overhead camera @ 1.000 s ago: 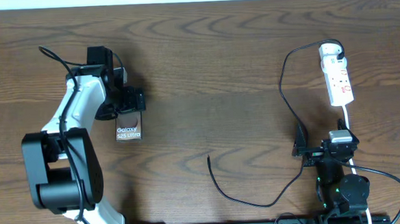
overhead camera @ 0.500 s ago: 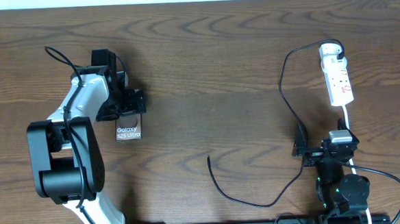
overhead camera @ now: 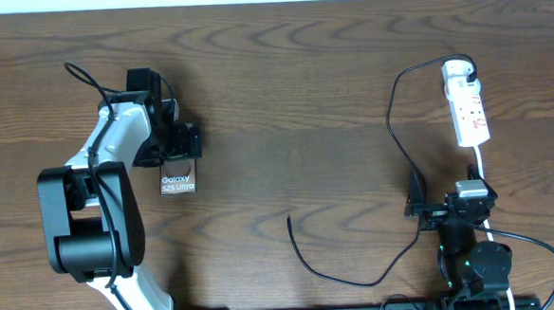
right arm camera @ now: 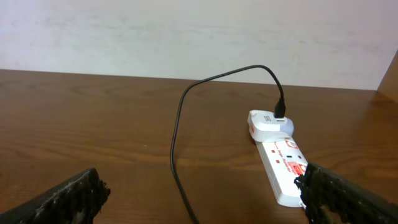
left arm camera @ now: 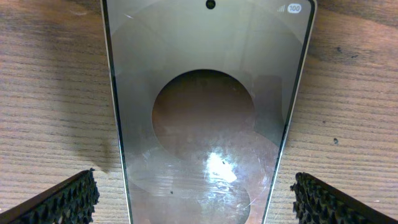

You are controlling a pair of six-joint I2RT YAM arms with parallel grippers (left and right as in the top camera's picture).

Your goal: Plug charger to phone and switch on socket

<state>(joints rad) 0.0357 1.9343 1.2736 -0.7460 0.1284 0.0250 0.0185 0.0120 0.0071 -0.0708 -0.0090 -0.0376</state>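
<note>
Your left fingers (left arm camera: pixel 62 199) are spread astride the phone (left arm camera: pixel 208 112).
Centre, then pinch its long edges evenly; right fingers (right arm camera: pixel 62 199) spread too, empty.

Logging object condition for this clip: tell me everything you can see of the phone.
The phone is a flat rectangular slab with a thin silver edge and a glossy brownish face, smudged and catching glare, showing a darker round patch, a punch-hole camera and a small 100 at one end; overhead, white Galaxy S25 Ultra lettering. It lies flat on the wooden table, no cable visibly attached. The left gripper straddles it, open, fingers clear of both edges.
</note>
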